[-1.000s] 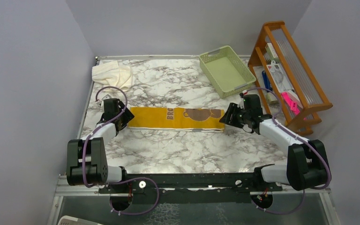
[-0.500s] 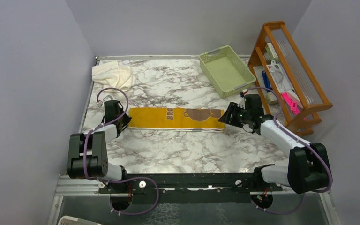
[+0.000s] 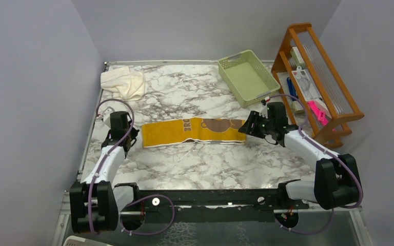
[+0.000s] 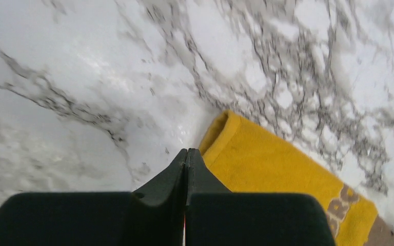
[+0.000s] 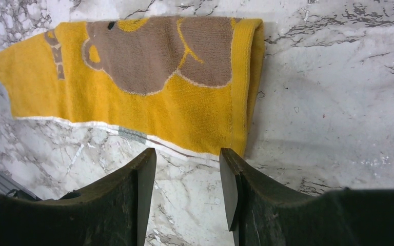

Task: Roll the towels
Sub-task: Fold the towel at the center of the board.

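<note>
Yellow towel [image 3: 192, 131] lies flat mid-tabletop [image 3: 184, 164], a long strip running 9 to 3 o'clock, bear print toward its 3 o'clock half, slight kink in the middle. My left tool [image 4: 187, 151] is closed tight, fingers pressed together, gripping nothing. Its tip sits low over bare marble just beside the towel's 9 o'clock end; contact can't be told. My right tool [image 5: 187, 154] is at the towel's 3 o'clock end, fingers parted at a medium gap. Only marble and the towel's white edge show between them, nothing held. Cream towel [image 3: 124, 82] is bunched at 11 o'clock, well apart. Green basket [image 3: 248, 77] at 1 o'clock, wooden rack [image 3: 318, 77] at 2 o'clock.
</note>
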`<state>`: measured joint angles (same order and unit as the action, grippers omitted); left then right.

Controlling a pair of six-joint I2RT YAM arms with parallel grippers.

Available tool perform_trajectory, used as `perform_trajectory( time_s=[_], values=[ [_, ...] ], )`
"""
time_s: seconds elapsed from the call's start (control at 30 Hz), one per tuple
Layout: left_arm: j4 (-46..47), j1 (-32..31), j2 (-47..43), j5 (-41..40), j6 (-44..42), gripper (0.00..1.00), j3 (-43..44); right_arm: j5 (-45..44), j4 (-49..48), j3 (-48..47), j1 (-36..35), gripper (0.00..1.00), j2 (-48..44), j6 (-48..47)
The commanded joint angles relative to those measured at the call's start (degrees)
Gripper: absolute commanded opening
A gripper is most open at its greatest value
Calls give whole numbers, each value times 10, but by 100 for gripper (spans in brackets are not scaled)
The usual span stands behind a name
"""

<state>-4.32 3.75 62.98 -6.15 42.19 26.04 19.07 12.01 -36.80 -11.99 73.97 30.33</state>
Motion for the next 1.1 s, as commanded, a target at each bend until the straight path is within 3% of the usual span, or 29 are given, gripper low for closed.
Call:
perform_trajectory(
  time_s=[0.0,0.13,0.23,0.33,0.53,0.83,1.07],
  values=[
    [-122,1,-7,-148,31,0,63,19,-30,-3,1,50,2,-6],
    [-127,1,29,-130,23,0,79,21,-28,-3,2,50,1,-8],
    [-84,1,57,-42,-17,1,68,21,-28,5,1,52,-7,-13],
    [-37,2,81,8,-36,34,51,28,-27,8,1,54,-9,-21],
    [46,2,64,60,-27,56,0,31,-2,4,1,54,-9,-38],
    [140,1,137,155,-41,59,-34,50,-15,4,1,53,5,-26],
    [141,-3,215,195,-46,45,-22,47,-5,-5,1,53,5,-24]
  ],
)
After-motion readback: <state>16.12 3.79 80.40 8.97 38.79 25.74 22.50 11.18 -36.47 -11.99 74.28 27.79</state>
